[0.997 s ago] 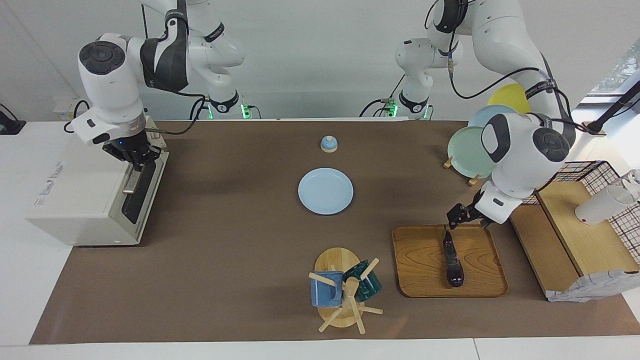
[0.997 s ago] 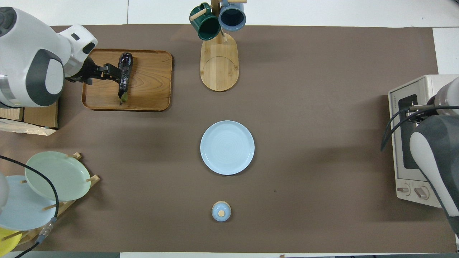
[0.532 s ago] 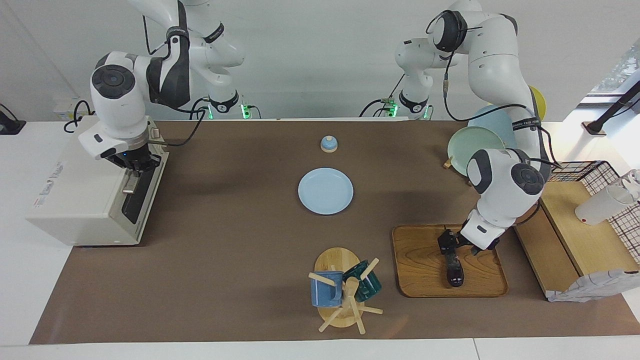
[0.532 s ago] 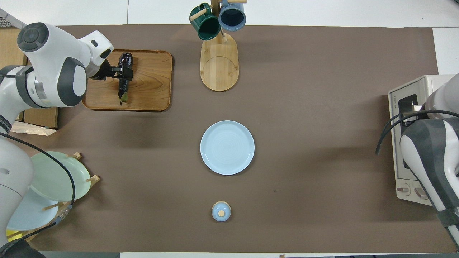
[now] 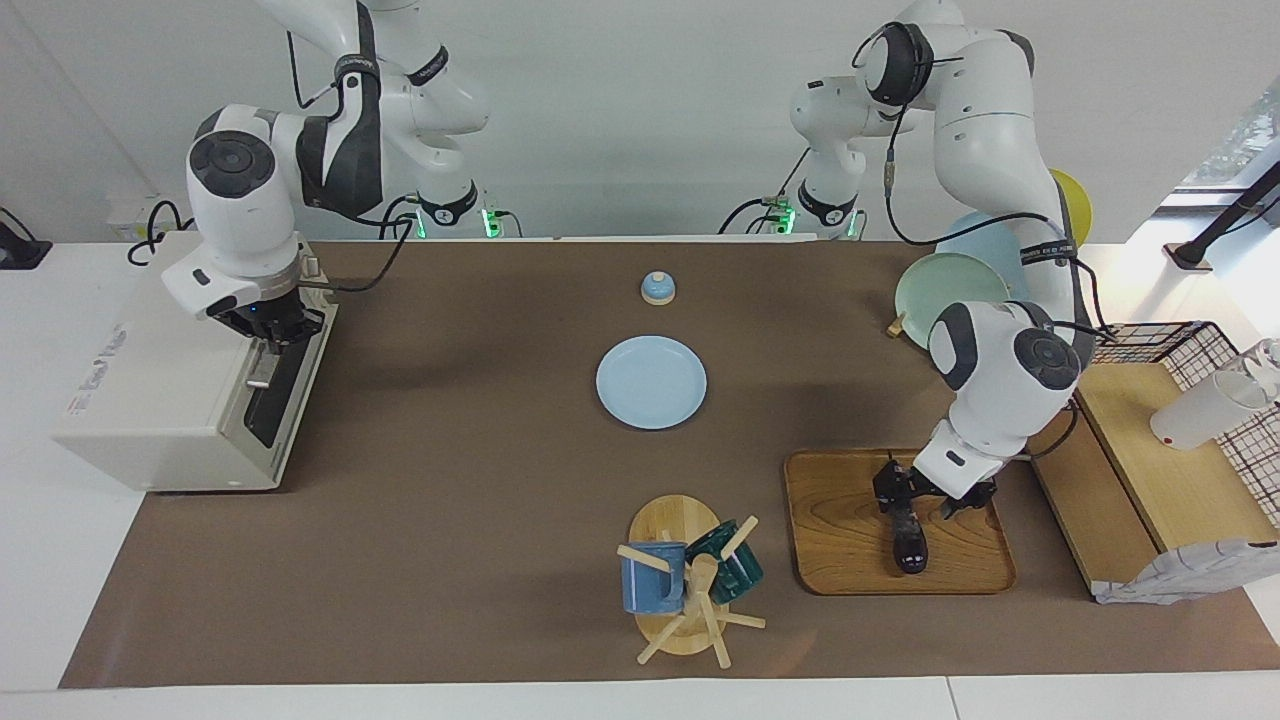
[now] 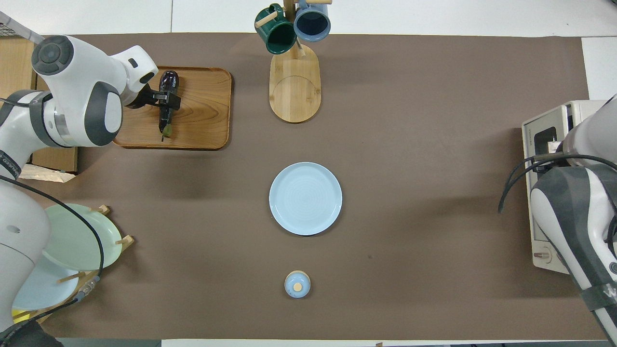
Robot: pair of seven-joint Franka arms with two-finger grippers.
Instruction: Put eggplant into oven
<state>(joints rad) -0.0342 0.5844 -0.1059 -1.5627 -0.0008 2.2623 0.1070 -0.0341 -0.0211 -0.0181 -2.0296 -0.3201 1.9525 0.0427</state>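
Facing view: the off-white toaster oven (image 5: pixel 170 385) stands at the right arm's end of the table, its door up; the right gripper (image 5: pixel 268 330), clenched shut, sits at the door's metal handle (image 5: pixel 262 368). Toward the left arm's end, the wooden tray (image 5: pixel 845 540) carries the dark purple eggplant (image 5: pixel 909 540). The left gripper (image 5: pixel 910 492) is down over the eggplant's stem half, fingers astride it; whether they grip cannot be told.
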